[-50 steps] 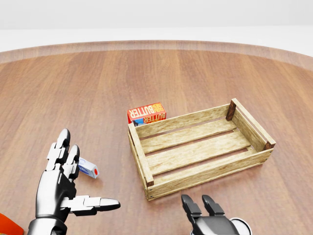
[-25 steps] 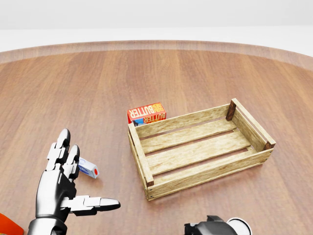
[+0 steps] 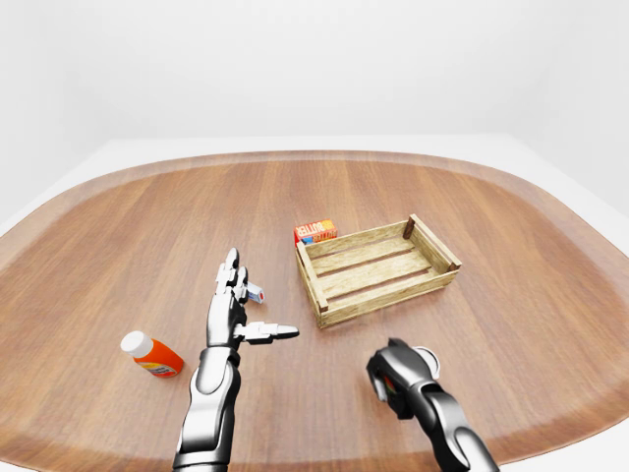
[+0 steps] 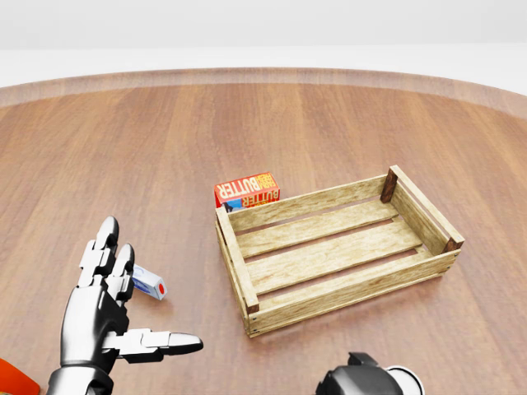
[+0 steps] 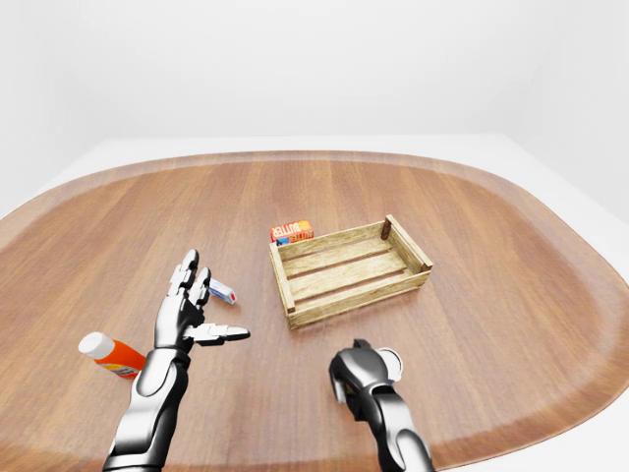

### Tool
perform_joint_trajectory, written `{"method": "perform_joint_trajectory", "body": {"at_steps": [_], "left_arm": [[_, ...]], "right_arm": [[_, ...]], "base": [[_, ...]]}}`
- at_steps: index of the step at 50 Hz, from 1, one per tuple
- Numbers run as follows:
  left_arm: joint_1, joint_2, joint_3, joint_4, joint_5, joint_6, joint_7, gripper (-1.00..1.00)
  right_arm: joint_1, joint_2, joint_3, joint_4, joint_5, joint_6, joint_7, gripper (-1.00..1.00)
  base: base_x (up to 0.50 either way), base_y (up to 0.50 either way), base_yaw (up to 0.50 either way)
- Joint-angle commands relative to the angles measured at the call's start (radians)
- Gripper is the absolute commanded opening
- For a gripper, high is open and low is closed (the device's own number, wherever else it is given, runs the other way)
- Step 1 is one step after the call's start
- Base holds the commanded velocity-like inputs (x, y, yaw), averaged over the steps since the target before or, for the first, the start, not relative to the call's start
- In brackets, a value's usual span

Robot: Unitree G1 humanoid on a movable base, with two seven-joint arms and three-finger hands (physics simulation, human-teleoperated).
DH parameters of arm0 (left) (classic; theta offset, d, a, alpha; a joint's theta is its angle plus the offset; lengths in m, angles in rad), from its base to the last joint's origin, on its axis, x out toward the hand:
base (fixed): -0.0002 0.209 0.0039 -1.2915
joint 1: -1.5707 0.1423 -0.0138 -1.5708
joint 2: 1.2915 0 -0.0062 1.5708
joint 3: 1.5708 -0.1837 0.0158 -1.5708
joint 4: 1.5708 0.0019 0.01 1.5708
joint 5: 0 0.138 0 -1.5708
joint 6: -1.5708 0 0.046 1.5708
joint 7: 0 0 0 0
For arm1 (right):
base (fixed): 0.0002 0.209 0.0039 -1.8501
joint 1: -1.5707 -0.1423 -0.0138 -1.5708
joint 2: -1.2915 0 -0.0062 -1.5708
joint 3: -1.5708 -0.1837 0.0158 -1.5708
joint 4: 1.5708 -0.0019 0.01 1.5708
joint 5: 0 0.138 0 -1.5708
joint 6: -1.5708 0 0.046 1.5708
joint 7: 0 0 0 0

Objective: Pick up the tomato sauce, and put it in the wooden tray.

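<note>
The tomato sauce is a small can with a white top (image 3: pixel 425 358) and a red side, standing on the table at the bottom of the views, below the wooden tray (image 4: pixel 234 247). My right hand (image 3: pixel 397 375) has its fingers curled round the can's left side; the hand hides most of it. The tray is an empty slatted crate right of centre. My left hand (image 4: pixel 136 304) is open, fingers spread, held above the table left of the tray and holding nothing.
A red butter box (image 4: pixel 247 190) lies against the tray's upper left corner. A small blue-and-white box with a red mark on its end lies beside my left hand. An orange bottle with a white cap (image 3: pixel 153 356) lies at the lower left. The round wooden table (image 3: pixel 118 226) has a raised rim.
My right hand's fingers, stretched out one second ago, have curled shut against the can. The left hand, the tray and the camera have not moved.
</note>
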Motion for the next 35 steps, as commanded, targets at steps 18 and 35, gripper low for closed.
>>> {"method": "perform_joint_trajectory", "body": {"at_steps": [18, 35], "left_arm": [[0.003, 0.000, -0.001, -0.001, 0.002, -0.003, 0.000, 1.00], [0.003, 0.000, 0.001, 0.000, 0.001, -0.004, -0.001, 1.00]], "right_arm": [[0.050, 0.016, 0.004, -0.246, 0.010, 0.000, 0.026, -1.00], [0.077, 0.030, -0.013, -0.454, 0.015, 0.000, 0.080, -1.00]], "base": [[0.00, 0.00, 0.00], [0.00, 0.00, 0.00]]}}
